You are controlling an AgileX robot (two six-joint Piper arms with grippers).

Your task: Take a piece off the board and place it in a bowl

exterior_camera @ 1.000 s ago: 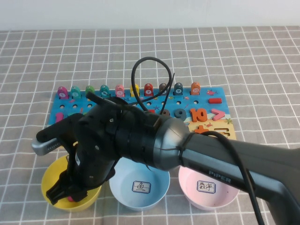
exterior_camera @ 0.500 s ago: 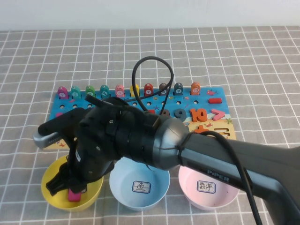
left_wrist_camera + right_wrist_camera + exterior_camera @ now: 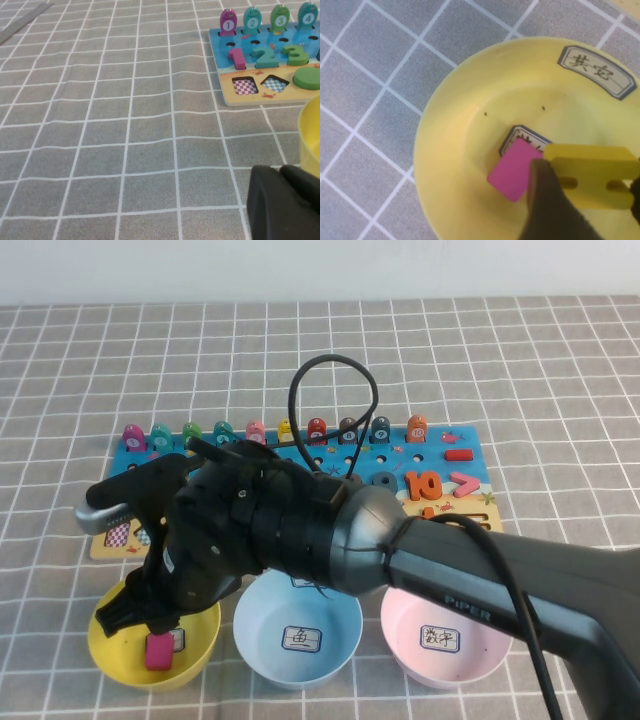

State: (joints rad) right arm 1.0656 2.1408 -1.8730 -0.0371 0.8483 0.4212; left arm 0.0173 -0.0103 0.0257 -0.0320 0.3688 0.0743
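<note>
Three bowls sit in a row at the near edge of the table: the yellow bowl on the left, a blue bowl in the middle and a pink bowl on the right. The right gripper hangs over the yellow bowl, its arm reaching across from the right and covering much of the board. In the right wrist view the right gripper is closed on the yellow piece, one dark finger pressed against its edge, and holds it above the yellow bowl. A pink square block lies on the bowl's floor, partly over a white label there; a second label sits on the inner wall.

The left gripper shows only as a dark shape in its own wrist view, well above the table; I cannot tell how its jaws stand.

Beyond the bowls lies the board, with its row of fish pegs along the far edge. From the left wrist view the board shows the digits 1, 2 and 3 and two empty checkered cut-outs. A grey checked cloth covers the table.
</note>
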